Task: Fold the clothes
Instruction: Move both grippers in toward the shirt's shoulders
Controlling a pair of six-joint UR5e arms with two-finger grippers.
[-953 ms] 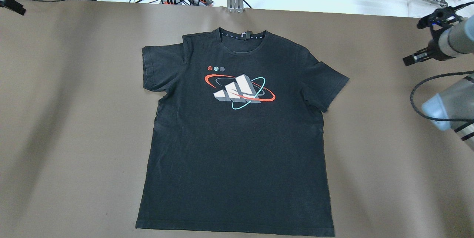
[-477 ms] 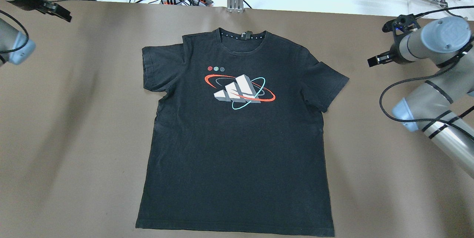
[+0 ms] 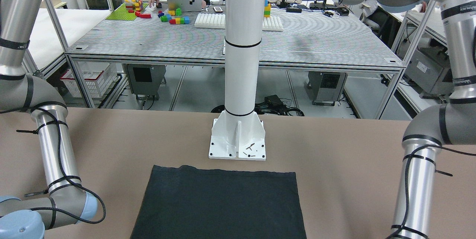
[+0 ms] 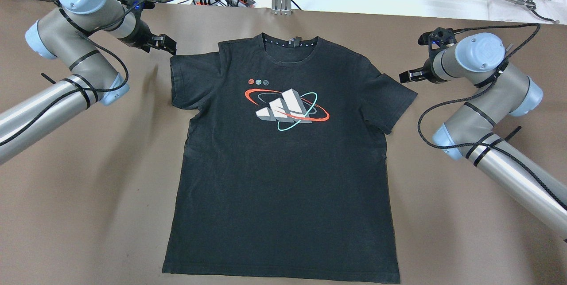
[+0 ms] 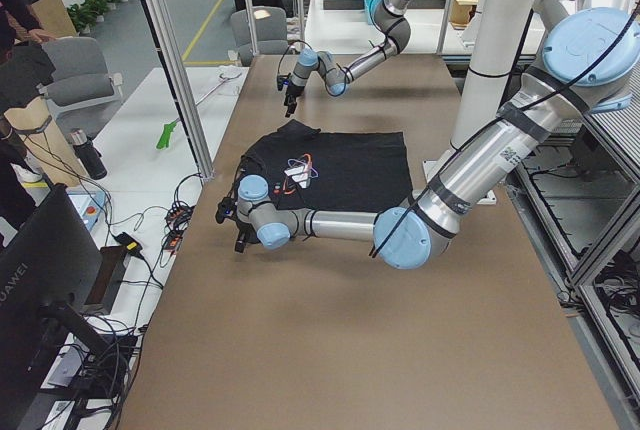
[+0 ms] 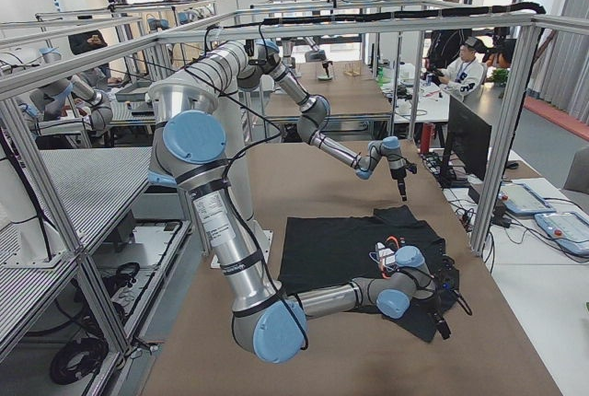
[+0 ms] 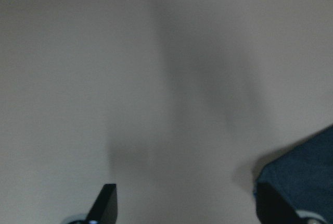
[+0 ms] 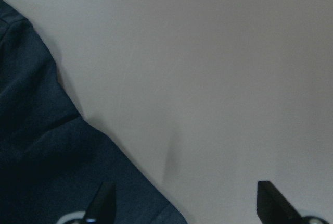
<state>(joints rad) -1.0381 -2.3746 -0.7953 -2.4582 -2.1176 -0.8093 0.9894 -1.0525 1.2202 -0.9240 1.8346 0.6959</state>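
Overhead exterior: black shirt (image 4: 283, 178) lies flat on the brown counter (image 4: 88, 187), print (image 4: 287, 110) up. Collar at the far edge, hem toward the robot, both short sleeves spread out. Left fingers (image 4: 165, 46) hover at the outer top corner of the sleeve on that view's left, spread wide, holding nothing. Left wrist view: one tip at the sleeve corner, the other over bare counter. Right fingers (image 4: 406, 76) hang just beside the other sleeve's upper edge, also wide apart and empty; wrist view puts one tip over cloth. Contact with cloth: cannot tell. Front-facing view: hem lies near the white pillar (image 3: 241, 64) base, not touching.
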